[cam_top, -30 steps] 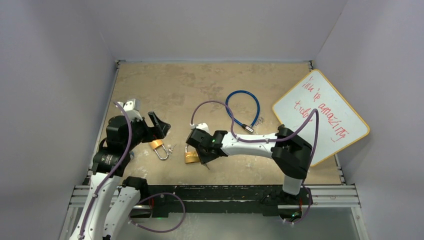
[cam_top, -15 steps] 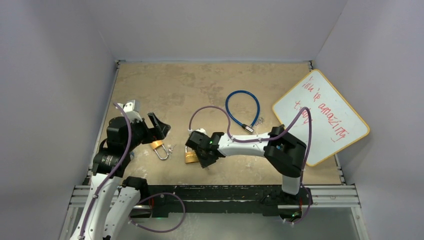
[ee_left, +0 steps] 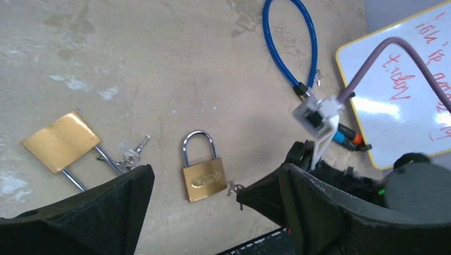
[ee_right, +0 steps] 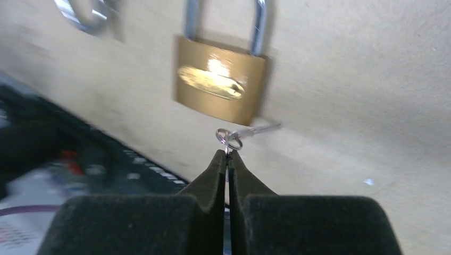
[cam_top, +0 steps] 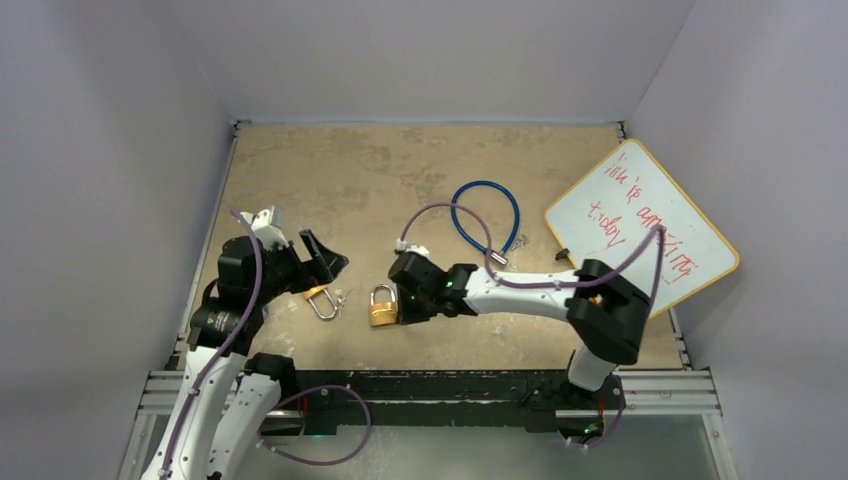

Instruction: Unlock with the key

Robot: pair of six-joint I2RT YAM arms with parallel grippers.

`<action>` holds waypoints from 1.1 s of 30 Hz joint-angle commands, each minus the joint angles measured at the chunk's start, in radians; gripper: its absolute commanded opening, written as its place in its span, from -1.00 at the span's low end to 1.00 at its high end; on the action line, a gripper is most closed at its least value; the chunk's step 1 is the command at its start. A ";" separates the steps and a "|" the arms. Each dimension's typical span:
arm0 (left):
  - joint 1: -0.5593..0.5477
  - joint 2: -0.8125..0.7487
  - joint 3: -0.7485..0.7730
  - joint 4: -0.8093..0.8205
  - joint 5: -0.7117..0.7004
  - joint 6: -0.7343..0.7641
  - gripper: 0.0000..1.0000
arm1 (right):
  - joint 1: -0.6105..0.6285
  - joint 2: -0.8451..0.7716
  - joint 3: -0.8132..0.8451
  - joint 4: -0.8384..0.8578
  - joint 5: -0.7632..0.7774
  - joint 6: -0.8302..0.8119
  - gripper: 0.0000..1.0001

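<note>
A small brass padlock [cam_top: 382, 306] lies flat near the table's front, its shackle closed and pointing away. It also shows in the left wrist view [ee_left: 202, 180] and the right wrist view [ee_right: 220, 79]. My right gripper [cam_top: 405, 303] is just right of the padlock's base. It is shut [ee_right: 227, 155] on a small key [ee_right: 230, 139] by its ring, with the blade pointing sideways, off the lock. My left gripper [cam_top: 305, 255] is open and empty [ee_left: 215, 178], hovering left of the padlock.
A second brass padlock with a long shackle [cam_top: 318, 296] lies under my left gripper, with a bunch of keys [ee_left: 133, 151] beside it. A blue cable lock [cam_top: 487, 218] lies mid-table. A whiteboard [cam_top: 645, 230] leans at the right wall, markers [ee_left: 345, 137] beside it.
My right gripper has turned beside the small padlock, which now shows whole. My left arm has shifted slightly toward the front.
</note>
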 commanded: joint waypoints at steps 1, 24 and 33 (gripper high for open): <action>-0.003 -0.013 -0.037 0.061 0.134 -0.103 0.82 | -0.064 -0.163 -0.091 0.281 -0.077 0.290 -1.00; -0.003 -0.014 -0.265 0.326 0.509 -0.312 0.04 | -0.125 -0.279 -0.337 0.778 -0.130 0.968 -1.00; -0.003 0.062 -0.368 0.491 0.619 -0.414 0.01 | -0.126 -0.253 -0.346 0.871 -0.188 0.974 -1.00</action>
